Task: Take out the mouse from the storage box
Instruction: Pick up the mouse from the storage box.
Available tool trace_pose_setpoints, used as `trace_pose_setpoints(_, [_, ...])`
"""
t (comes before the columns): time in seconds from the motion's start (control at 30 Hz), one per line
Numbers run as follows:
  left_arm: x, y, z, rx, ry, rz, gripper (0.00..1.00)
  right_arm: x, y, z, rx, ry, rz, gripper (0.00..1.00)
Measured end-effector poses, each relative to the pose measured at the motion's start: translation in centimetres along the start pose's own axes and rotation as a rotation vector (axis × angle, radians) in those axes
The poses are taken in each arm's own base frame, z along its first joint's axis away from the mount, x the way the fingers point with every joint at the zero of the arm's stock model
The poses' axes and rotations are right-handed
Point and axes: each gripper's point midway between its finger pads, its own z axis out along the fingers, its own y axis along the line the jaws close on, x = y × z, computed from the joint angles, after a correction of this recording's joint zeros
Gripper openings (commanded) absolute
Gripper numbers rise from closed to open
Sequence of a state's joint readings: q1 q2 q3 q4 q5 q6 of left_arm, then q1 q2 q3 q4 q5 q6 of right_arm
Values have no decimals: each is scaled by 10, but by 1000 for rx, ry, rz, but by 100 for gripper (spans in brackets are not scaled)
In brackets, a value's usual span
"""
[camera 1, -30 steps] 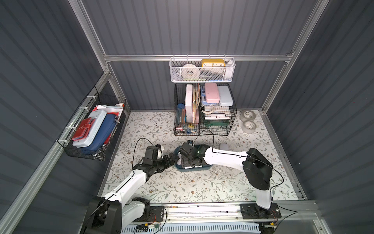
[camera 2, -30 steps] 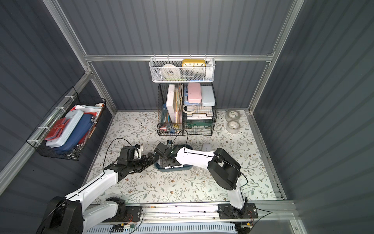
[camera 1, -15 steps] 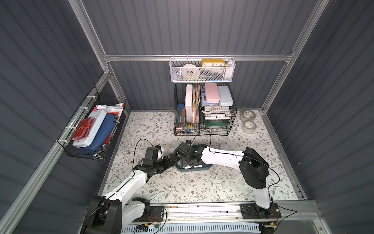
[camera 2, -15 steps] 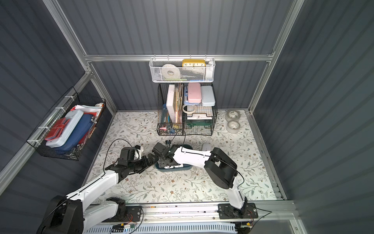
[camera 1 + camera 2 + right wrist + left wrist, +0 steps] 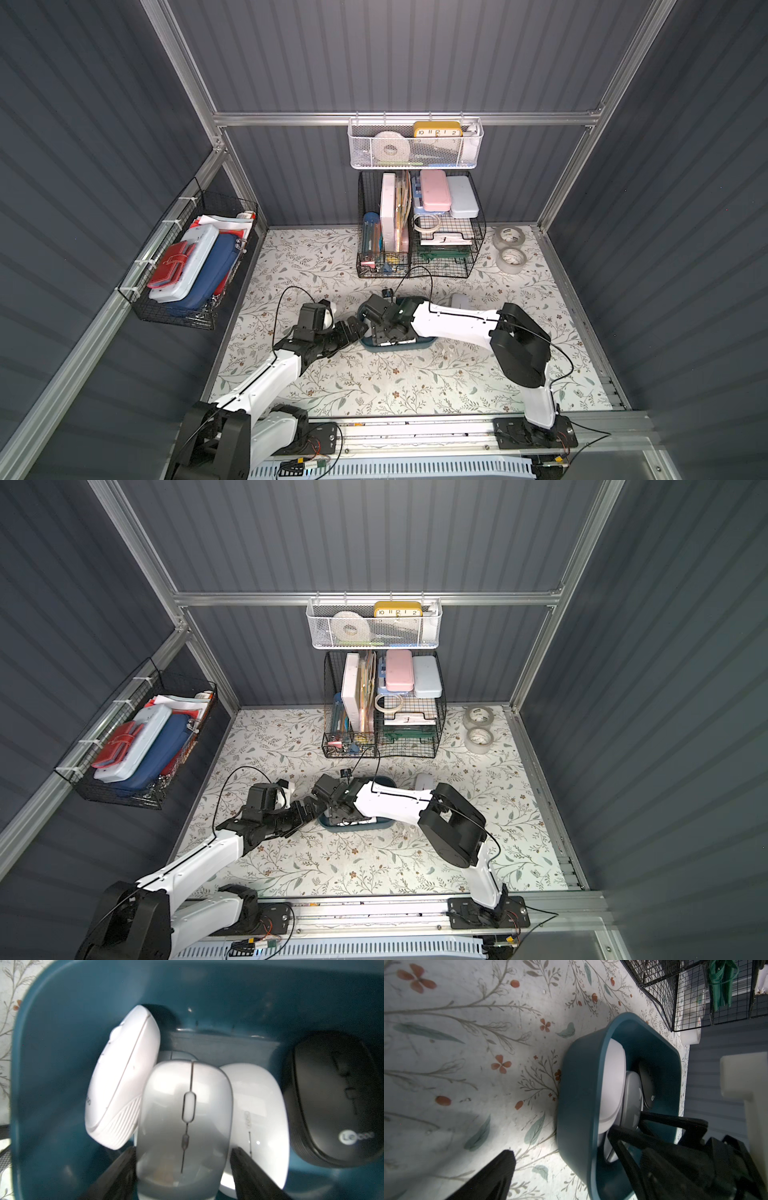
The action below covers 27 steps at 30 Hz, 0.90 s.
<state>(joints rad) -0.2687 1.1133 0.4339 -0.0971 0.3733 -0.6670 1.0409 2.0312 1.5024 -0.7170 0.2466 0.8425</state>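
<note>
The storage box (image 5: pixel 419 344) (image 5: pixel 376 825) (image 5: pixel 579 1084) (image 5: pixel 62 1043), a shallow teal tub, lies mid-floor. Inside it are a grey mouse (image 5: pixel 185 1115) (image 5: pixel 632 1097), a white mouse (image 5: pixel 124 1084) tipped on its edge, a flat white mouse (image 5: pixel 261 1115) and a black mouse (image 5: pixel 332 1105). My right gripper (image 5: pixel 182 1159) (image 5: pixel 384 334) reaches into the box, its fingers (image 5: pixel 245 1163) part open on either side of the grey mouse. My left gripper (image 5: pixel 358 328) (image 5: pixel 309 808) stands open at the box's left end. Both of its fingers (image 5: pixel 496 1174) show in the left wrist view.
Black wire baskets (image 5: pixel 419 232) full of stationery stand against the back wall under a white mesh basket (image 5: pixel 415 145). Two tape rolls (image 5: pixel 509 249) lie at the back right. A pale object (image 5: pixel 459 299) sits just right of the box. A wire basket (image 5: pixel 191 262) hangs on the left wall.
My right gripper has moved slightly down inside the box and its jaws have narrowed around the grey mouse. The left arm has barely moved.
</note>
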Motion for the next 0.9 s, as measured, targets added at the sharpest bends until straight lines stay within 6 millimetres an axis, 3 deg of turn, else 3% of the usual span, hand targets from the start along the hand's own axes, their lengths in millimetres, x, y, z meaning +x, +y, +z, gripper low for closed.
trace_pose_setpoints(0.3, [0, 0, 0, 1, -1, -2, 99, -4, 4, 3, 14, -2, -4, 75])
trace_pose_setpoints(0.53, [0, 0, 0, -1, -3, -2, 99, -5, 3, 4, 23, -6, -5, 66])
trace_pose_setpoints(0.9, [0, 1, 0, -1, -2, -2, 99, -7, -1, 0, 37, -14, -7, 65])
